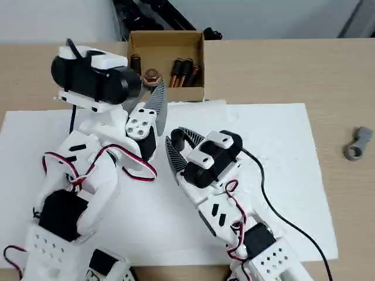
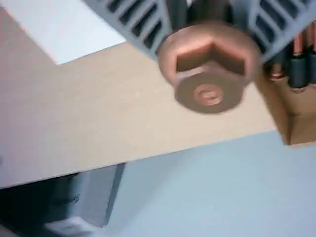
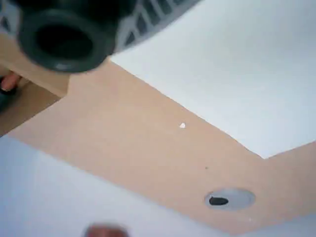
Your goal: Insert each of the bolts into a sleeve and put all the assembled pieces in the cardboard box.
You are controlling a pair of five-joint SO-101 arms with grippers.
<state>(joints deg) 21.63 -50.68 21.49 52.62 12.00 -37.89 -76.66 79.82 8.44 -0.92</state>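
A copper bolt [image 1: 152, 76] is held in my left gripper [image 1: 153, 88], which is shut on it just in front of the cardboard box [image 1: 167, 36]. The left wrist view faces the bolt's hex head [image 2: 207, 69] between grey fingers [image 2: 131, 19]. Several assembled pieces [image 1: 184, 71] lie in the box, and they show again as box contents [image 2: 296, 59] in the left wrist view. My right gripper [image 1: 179, 146] sits over the white board a little nearer. In the right wrist view it is shut on a black sleeve [image 3: 61, 42] with the open end facing the camera.
A white foam board [image 1: 275, 175] covers most of the table. A grey part [image 1: 357, 143] lies on the bare wood at the far right. Dark equipment stands behind the box. The two arms are close together near the board's middle.
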